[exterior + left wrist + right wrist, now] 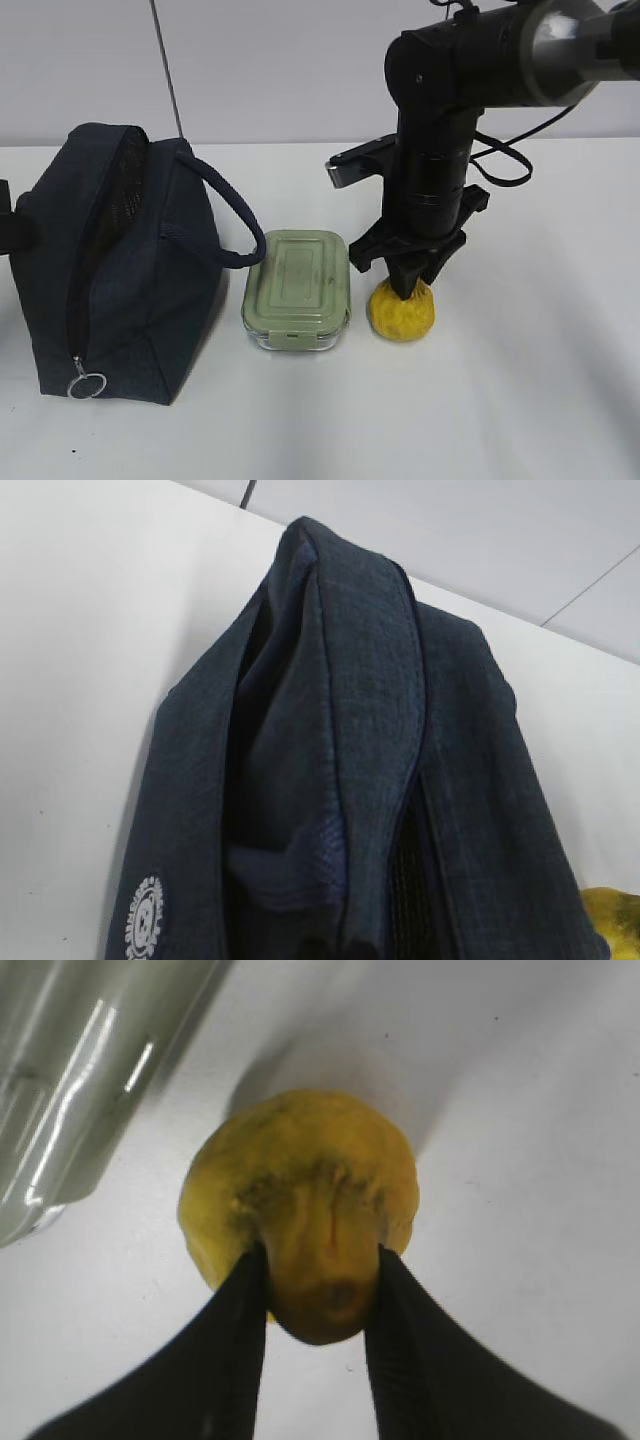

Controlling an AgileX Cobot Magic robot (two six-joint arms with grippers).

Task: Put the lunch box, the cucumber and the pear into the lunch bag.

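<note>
Pear [402, 312] is sitting on the white table [540, 380], right of centre, with its narrow neck pointing up between the two black fingers [240, 1360] of the right gripper [408, 290]. In the right wrist view both fingers are pressing against the sides of the neck, so the right gripper is clamping the pear, while the fruit's round yellow body is resting on the tabletop. The right arm [430, 170] is reaching straight down onto it from above.

Just left of the pear, not touching it, the lunch box [297, 288] is lying flat with its pale green lid up. Left of that, the dark navy lunch bag [110, 260] is standing with its loop handle [225, 215] drooping toward the lunch box and the silver ring pull [87, 384] hanging at its near end.

The left gripper is partly showing at the far left edge of the exterior high view; the left wrist view is filling up with the bag's fabric [380, 760].
</note>
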